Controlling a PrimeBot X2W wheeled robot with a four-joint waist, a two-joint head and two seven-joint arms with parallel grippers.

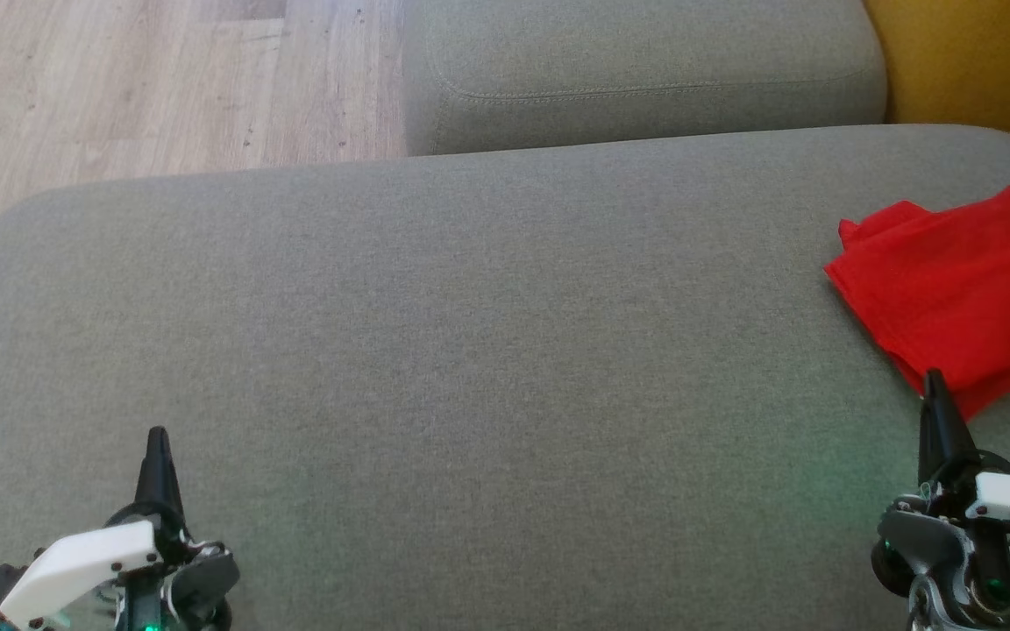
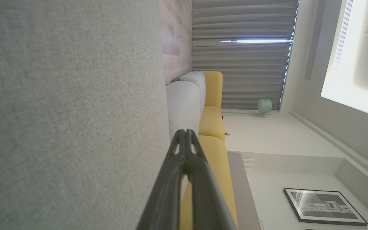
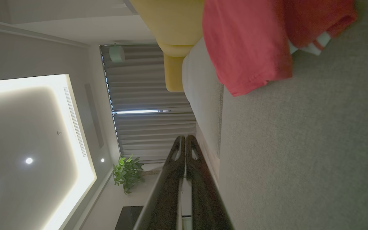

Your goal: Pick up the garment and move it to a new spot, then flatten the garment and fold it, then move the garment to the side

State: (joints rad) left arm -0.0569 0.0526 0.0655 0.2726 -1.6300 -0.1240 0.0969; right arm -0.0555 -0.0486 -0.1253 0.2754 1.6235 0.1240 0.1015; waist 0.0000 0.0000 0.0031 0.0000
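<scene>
Grey sofa cushion (image 1: 470,350) — red garment (image 1: 961,280), apparently folded, at right.

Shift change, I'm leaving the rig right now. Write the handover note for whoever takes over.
Left end effector: shut, empty, low over the grey cushion.
Right end effector: shut, empty, tip near the near edge of the garment.
Garment: red, lying in folded layers at the cushion's right side.
Done, by the look of it: folding and the move to the side.
Left: probably nothing. Check that the fold is tidy.
</scene>
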